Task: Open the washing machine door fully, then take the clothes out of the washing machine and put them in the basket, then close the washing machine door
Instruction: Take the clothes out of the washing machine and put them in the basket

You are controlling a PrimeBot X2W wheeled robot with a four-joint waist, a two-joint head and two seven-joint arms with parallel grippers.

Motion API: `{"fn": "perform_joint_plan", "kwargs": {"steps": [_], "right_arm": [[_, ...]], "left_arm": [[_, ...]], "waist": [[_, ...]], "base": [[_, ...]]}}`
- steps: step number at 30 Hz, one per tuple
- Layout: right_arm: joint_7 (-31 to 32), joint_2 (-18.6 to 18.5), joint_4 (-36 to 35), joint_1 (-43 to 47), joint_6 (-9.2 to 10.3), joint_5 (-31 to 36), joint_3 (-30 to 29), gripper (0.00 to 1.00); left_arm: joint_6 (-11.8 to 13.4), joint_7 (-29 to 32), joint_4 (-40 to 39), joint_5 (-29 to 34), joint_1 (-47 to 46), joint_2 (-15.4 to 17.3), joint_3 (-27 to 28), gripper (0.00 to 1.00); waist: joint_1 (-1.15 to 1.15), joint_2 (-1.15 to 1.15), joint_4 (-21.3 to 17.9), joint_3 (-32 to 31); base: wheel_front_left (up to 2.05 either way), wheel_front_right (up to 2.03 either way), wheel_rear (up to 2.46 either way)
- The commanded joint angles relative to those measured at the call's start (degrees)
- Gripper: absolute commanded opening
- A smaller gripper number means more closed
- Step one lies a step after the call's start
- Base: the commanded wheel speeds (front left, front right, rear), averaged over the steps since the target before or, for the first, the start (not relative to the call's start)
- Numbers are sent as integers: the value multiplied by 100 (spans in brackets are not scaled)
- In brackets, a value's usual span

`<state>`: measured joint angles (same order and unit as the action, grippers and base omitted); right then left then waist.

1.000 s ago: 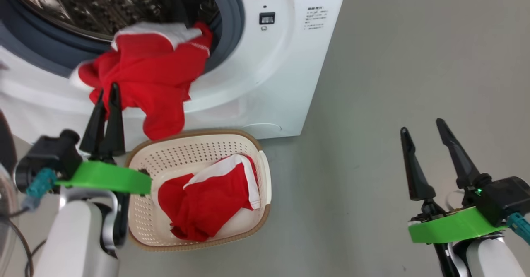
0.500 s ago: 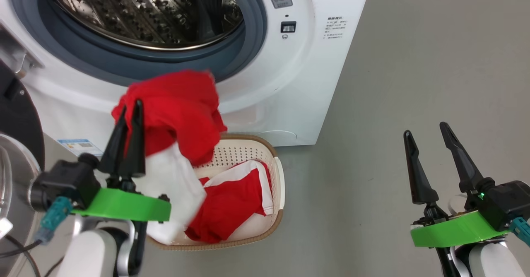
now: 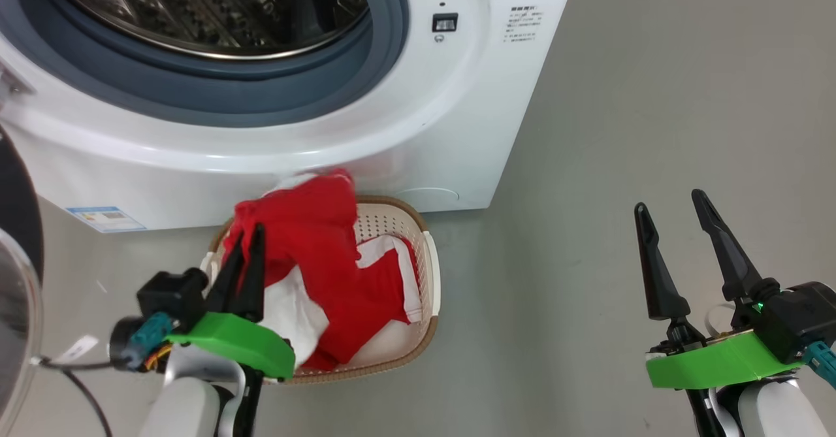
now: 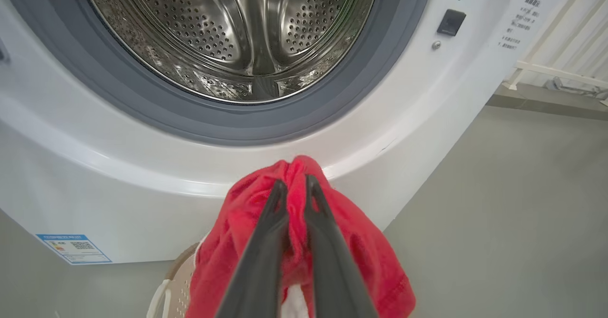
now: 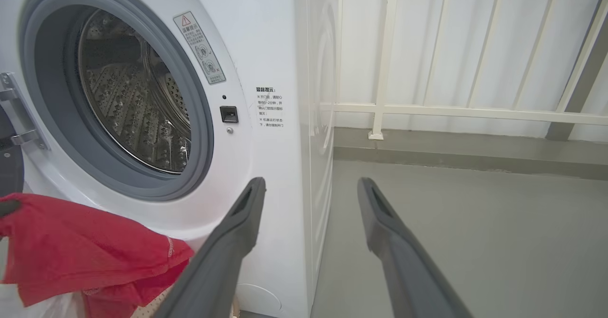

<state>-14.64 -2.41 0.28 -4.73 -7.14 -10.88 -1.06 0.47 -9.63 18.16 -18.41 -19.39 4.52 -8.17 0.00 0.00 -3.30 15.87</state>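
The washing machine [image 3: 457,117] stands with its steel drum [image 4: 237,33] open and bare inside. My left gripper [image 3: 249,233] is shut on a red and white garment [image 3: 307,221]. It holds that garment over the cream basket [image 3: 408,355], and the cloth hangs down into it. A second red garment [image 3: 385,287] lies in the basket. The left wrist view shows the fingers [image 4: 270,223] pinching the red cloth [image 4: 361,242]. My right gripper [image 3: 673,202] is open and holds nothing, off to the right above the floor. The washing machine door [image 3: 16,215] is swung open at the left edge.
The basket sits on the grey floor right against the machine's front. A blue label [image 4: 71,249] is low on the front panel. Beyond the machine's right side runs a white railing [image 5: 427,111]. A cable [image 3: 85,385] trails near my left wrist.
My left gripper has carried the red garment from the drum mouth down over the basket, where the cloth now hangs in. The head view shifted. The right gripper stayed put.
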Motion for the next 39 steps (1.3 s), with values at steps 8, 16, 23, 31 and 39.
{"fn": "perform_joint_plan", "kwargs": {"steps": [8,16,23,31,39], "right_arm": [[-36,-46,-139,-265,-35,7,220,100],[-36,-46,-133,-426,-35,-21,320,100],[-36,-46,-147,-582,-35,-50,441,100],[-36,-46,-172,-752,-35,-69,555,100],[-36,-46,-163,-853,-35,-110,636,100]], "left_arm": [[-271,-65,2025,-95,-1167,44,-18,0],[-437,-4,3737,-131,-2230,88,-97,0],[-431,196,4841,-275,-2879,178,-16,0],[-432,478,5385,-418,-3258,247,32,0],[-273,804,5522,-407,-3281,390,-34,19]], "waist": [[0,0,-174,457],[0,0,-403,857],[0,0,-650,1261],[0,0,-878,1660],[0,0,-1022,1879]], "base": [[0,0,0],[0,0,0],[0,0,0],[0,0,0],[0,0,0]]}}
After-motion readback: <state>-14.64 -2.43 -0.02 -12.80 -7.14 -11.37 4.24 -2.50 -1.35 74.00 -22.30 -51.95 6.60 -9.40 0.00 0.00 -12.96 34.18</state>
